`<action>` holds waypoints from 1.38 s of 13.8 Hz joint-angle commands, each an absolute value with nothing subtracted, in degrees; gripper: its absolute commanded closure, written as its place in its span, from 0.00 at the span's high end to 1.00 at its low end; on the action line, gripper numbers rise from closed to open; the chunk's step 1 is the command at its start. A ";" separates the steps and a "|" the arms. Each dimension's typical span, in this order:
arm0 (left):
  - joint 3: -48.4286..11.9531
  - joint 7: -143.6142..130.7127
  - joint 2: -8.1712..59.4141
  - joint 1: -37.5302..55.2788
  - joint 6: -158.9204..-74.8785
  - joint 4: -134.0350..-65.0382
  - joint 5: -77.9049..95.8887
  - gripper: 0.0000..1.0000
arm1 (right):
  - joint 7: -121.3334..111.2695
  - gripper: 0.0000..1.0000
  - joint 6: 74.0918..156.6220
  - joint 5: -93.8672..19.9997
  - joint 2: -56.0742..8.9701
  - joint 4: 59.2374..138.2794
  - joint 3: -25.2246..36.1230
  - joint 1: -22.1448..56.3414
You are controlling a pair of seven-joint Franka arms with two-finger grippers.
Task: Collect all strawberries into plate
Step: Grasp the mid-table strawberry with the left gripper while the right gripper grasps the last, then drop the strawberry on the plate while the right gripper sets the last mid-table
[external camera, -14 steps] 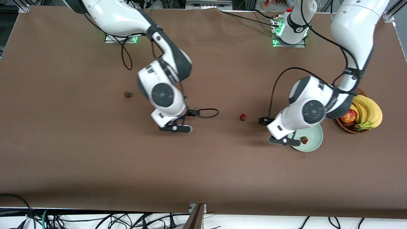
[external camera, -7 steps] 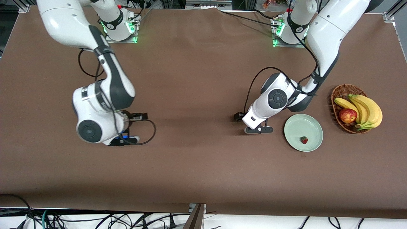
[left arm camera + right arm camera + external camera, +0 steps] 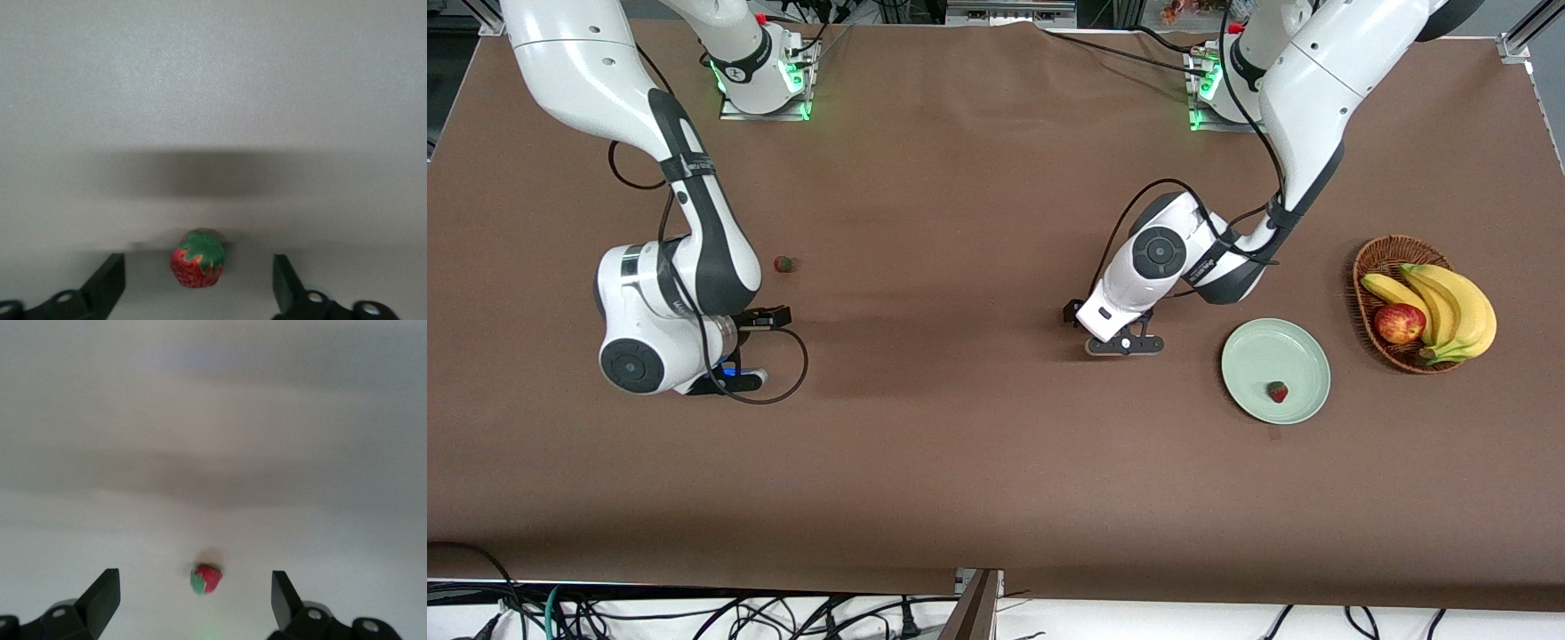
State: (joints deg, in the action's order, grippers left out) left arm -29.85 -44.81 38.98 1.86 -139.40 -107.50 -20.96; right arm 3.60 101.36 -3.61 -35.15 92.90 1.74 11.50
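One strawberry [image 3: 1278,391] lies in the pale green plate [image 3: 1249,356] near the left arm's end. A second strawberry [image 3: 783,263] lies on the table toward the right arm's end. My left gripper [image 3: 1125,345] is open, low over the table beside the plate. In the left wrist view a third strawberry [image 3: 197,259] sits on the table between the open fingers of that gripper [image 3: 197,297]; my hand hides it in the front view. My right gripper [image 3: 725,382] is open and empty. The right wrist view shows a strawberry [image 3: 206,579] below and ahead of that gripper [image 3: 193,603].
A brown wicker basket [image 3: 1368,267] with bananas [image 3: 1449,307] and a red apple [image 3: 1399,323] stands beside the plate, at the left arm's end of the table. Cables loop from both wrists. The table is a plain brown cloth.
The left gripper left the plate and moved over the middle strawberry, lower now. The right arm swung from the table's middle toward its own end, near the other loose strawberry.
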 commanded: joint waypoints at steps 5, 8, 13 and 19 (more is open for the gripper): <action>-29.53 -45.88 39.73 1.41 -139.75 -107.14 -24.08 0.27 | 2.72 1.00 120.13 -3.96 -24.00 119.86 1.41 12.13; -29.53 -44.30 37.89 -1.13 -138.70 -106.70 -24.17 0.24 | 2.72 1.00 121.11 -3.96 -23.64 122.78 0.53 12.22; -30.06 -30.97 35.07 -5.62 -123.00 -99.43 -23.82 0.24 | 2.72 0.73 120.76 -3.96 -23.55 124.45 0.18 12.22; -29.97 -6.09 35.24 -16.42 -115.58 -96.76 -23.82 0.25 | 2.72 0.09 120.50 -3.96 -24.08 124.37 0.18 12.22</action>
